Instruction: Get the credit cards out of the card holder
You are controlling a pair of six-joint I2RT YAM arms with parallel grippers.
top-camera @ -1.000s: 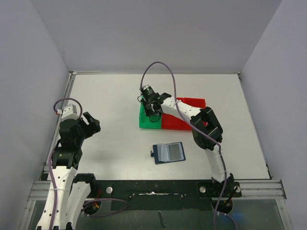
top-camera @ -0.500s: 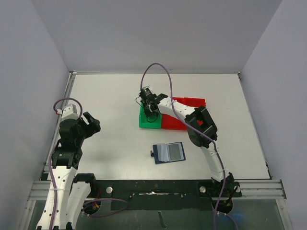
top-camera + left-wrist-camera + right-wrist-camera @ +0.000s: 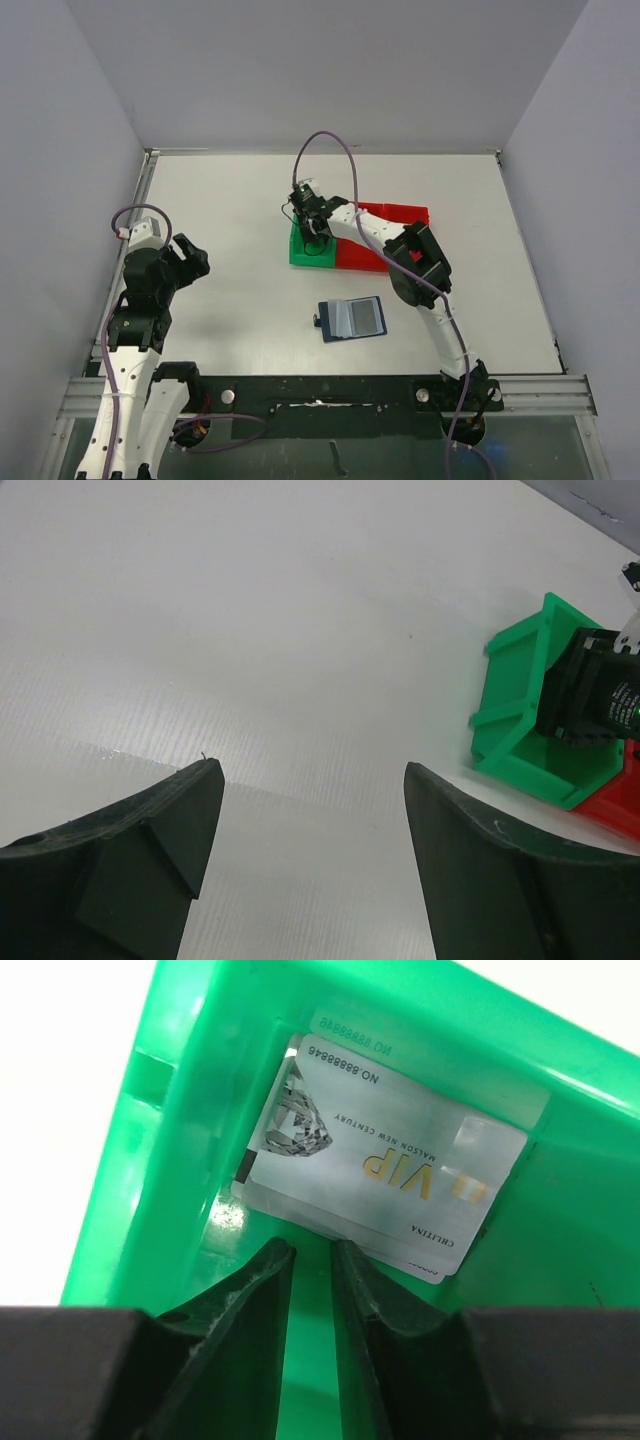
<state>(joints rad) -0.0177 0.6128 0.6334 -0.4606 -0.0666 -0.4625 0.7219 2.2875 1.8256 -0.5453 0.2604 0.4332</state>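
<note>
Card holder (image 3: 352, 319) lies spread open on white table (image 3: 220, 200), back toward the arm bases from right gripper (image 3: 312, 232) and off to the right of left gripper (image 3: 192, 262). Its long axis runs left-right. It's too small to tell if its pockets have cards in them.

Red tray (image 3: 400, 213) and green tray (image 3: 313, 257) touch side by side, and the right gripper is down inside the green one.

Silver-grey card (image 3: 385, 1160) marked VIP lies flat on the tray floor just ahead of the right fingertips, its long axis slanting across their gap. A pale edge under it looks like a second card, not sure.

Right fingers (image 3: 260, 1295) are narrow, a thin slit with nothing between them. Left gripper is spread wide and empty over bare table, well apart from everything.

Judgement: the right arm is nearer the holder, so the next reach means pulling back out of the tray toward the bases.
</note>
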